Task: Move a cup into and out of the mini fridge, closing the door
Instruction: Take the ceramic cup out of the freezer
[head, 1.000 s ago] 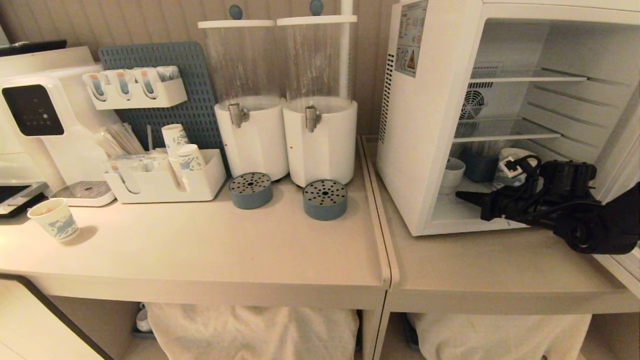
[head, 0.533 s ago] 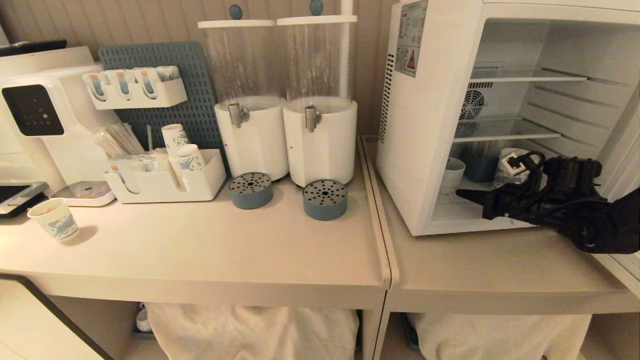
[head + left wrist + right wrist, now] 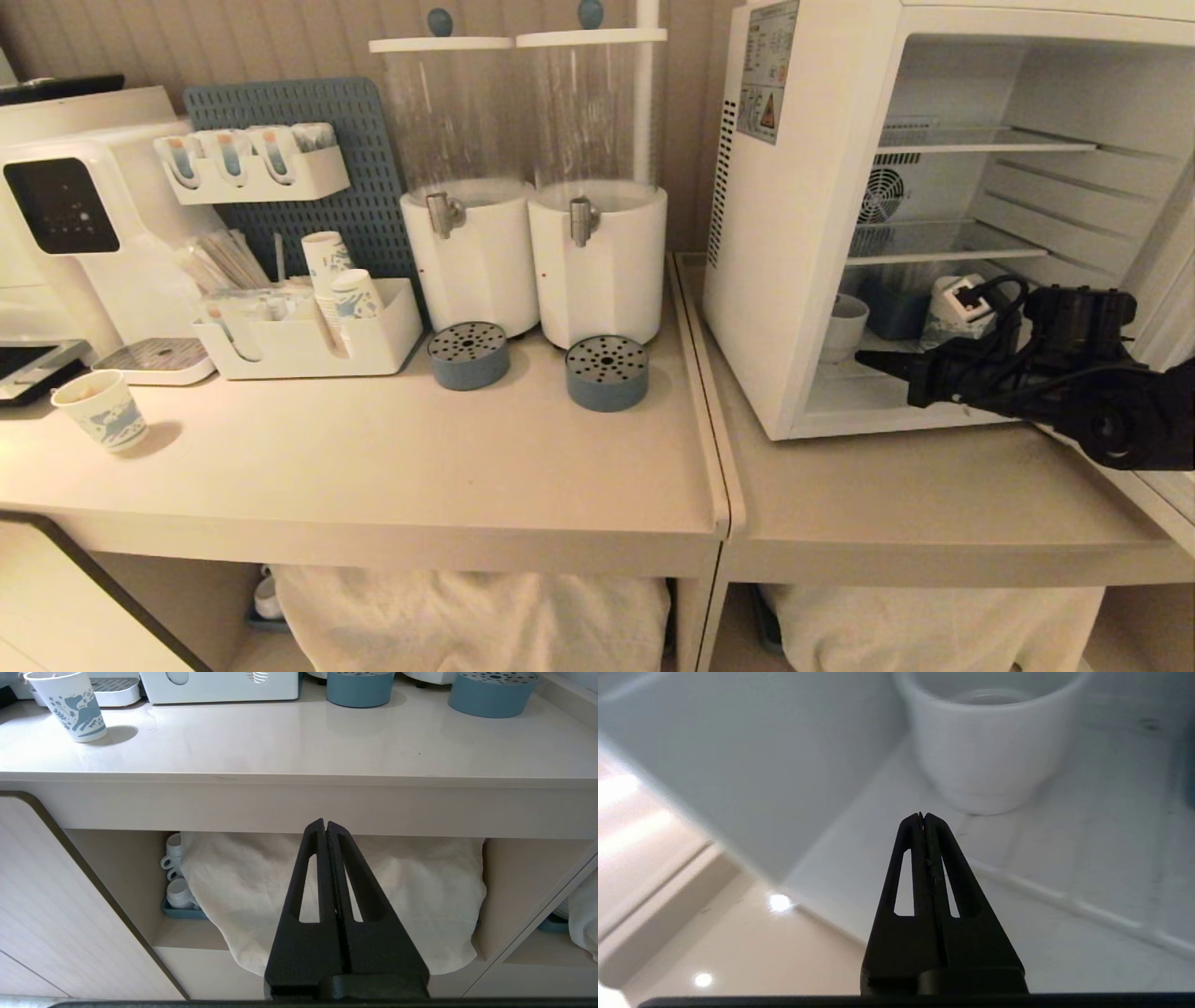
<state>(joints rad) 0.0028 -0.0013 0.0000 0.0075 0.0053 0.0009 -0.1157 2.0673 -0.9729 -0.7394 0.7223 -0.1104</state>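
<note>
Cup (image 3: 845,322): small, squat, white, glazed, rim up; upright on the floor of the mini fridge (image 3: 794,233), set back from the front edge, close to the left inner wall. Seen in the right wrist view (image 3: 987,742) as a plain rounded body with a narrow foot; handle not visible from either view.

Mini fridge: boxy, white, vent slots and warning sticker on left side, two glass shelves and a round fan inside. Standing open; only a strip of the door (image 3: 1162,490) showing at the right edge of the head view.

Right gripper (image 3: 864,359): black, fingers pressed together, nothing held. Reaching in level from the right, tips just inside the fridge opening, low over its floor. Pointing toward the cup; tips just short of its base, apart from it, no contact. Cup beyond and slightly above the tips in the head view.

Behind the cup on the same floor: a blue-grey tub (image 3: 894,313) and a white object partly hidden by the arm's cables.

Left gripper (image 3: 325,830): fingers shut flat together, empty, parked below the counter (image 3: 299,742) edge, facing a white cloth (image 3: 420,891) on the lower shelf. Well apart from the fridge.

On the counter to the left: a patterned paper cup (image 3: 100,409), two drink dispensers (image 3: 537,252).
</note>
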